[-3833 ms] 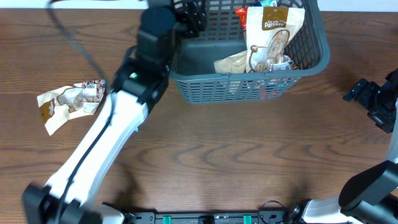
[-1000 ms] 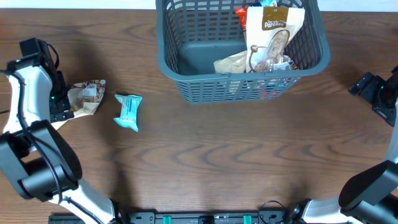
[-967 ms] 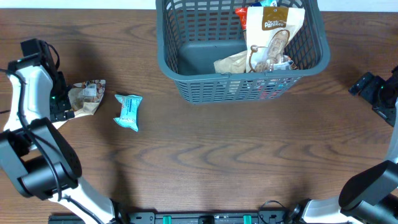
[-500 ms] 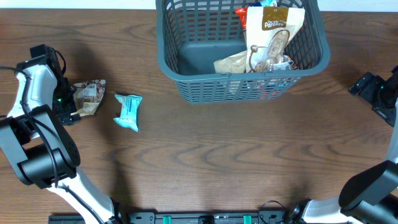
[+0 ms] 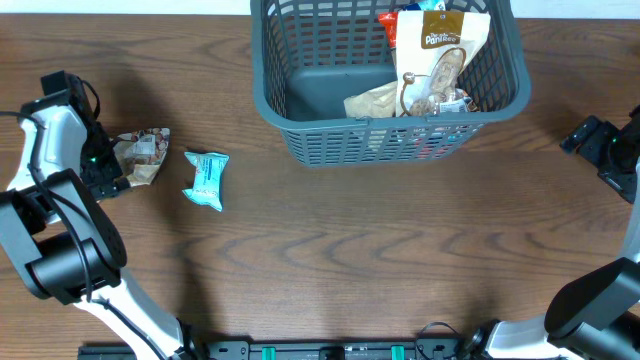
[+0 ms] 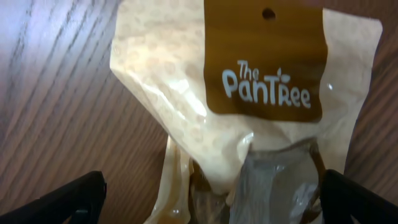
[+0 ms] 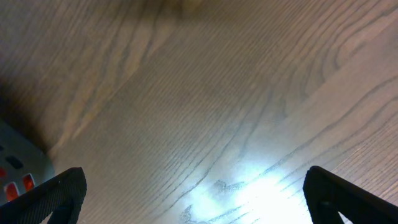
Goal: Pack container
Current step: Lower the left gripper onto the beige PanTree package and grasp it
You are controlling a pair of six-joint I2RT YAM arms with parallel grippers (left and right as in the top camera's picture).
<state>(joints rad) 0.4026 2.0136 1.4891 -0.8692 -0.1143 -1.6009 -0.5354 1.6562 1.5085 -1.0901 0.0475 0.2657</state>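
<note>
The container [image 5: 300,130], a large dark grey slotted basket, stands at the top centre and holds a beige Pantree packet [image 5: 432,60] and a red packet [image 5: 388,28]. On the table at the far left lies another beige Pantree packet [image 5: 143,153], with a teal packet [image 5: 207,179] to its right. My left gripper [image 5: 103,168] is low over the left end of that beige packet. In the left wrist view the gripper [image 6: 214,202] is open, its fingertips [image 6: 74,198] wide on either side of the packet [image 6: 249,93]. My right gripper [image 5: 600,150] is open at the far right over bare wood [image 7: 199,196].
The brown wooden table [image 5: 350,260] stretches in front of the basket. My left arm's base [image 5: 216,351] stands at the near left and the right arm's base [image 5: 600,300] at the near right.
The left arm has swung from the basket to the beige packet at the far left, uncovering the teal packet. In the last second it edged slightly over the packet. The right arm is still.
</note>
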